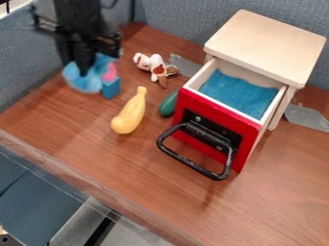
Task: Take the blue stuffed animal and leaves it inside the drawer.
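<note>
In the upper left of the camera view the black gripper (83, 68) hangs low over the table, its lower end against the upper part of the blue stuffed animal (82, 82). Part of the toy is hidden behind the gripper, and I cannot tell whether it is held. Pink shows at the toy's right side. To the right stands the drawer (207, 129), pulled out of its small wooden cabinet (267, 45). It has a red front, a black handle and a blue lining inside.
Just right of the stuffed animal is a blue block (111, 88). A brown-and-white plush dog (156, 66) lies farther right. Between the gripper and drawer are a yellow toy (131, 114) and a dark green toy (168, 104). Grey partitions border the table (96, 153) behind and at left.
</note>
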Motion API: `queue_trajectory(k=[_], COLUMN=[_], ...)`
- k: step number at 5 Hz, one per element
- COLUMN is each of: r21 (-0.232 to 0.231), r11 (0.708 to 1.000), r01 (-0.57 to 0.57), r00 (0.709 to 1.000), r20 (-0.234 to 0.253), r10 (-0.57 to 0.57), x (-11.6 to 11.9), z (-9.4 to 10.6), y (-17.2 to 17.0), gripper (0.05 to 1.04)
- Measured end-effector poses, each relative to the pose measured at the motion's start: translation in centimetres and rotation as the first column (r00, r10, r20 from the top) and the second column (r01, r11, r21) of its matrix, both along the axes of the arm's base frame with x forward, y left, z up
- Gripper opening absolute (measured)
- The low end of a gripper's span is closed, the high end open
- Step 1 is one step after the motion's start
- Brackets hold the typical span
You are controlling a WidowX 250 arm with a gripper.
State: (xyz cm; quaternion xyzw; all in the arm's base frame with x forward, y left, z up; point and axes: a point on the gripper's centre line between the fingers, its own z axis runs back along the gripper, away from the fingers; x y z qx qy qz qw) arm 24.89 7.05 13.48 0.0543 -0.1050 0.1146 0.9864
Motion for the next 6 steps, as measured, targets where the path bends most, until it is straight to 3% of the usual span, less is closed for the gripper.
queue_trajectory(k=[2, 3, 4, 6], r21=[-0.016, -0.028, -0.044, -0.080], r11=[0.983, 0.970, 0.962, 0.955], r01=[0.183, 0.243, 0.271, 0.286], r00=[0.981, 0.967, 0.959, 0.953], r20=[-0.058, -0.065, -0.070, -0.085], r10=[-0.184, -0.245, -0.273, -0.292], x=[4.2, 6.5, 8.2, 9.3], z=[0.4, 1.0, 1.3, 0.7], y=[-5.5, -7.8, -9.0, -9.8], gripper=[0.109, 0.108, 0.108, 0.108])
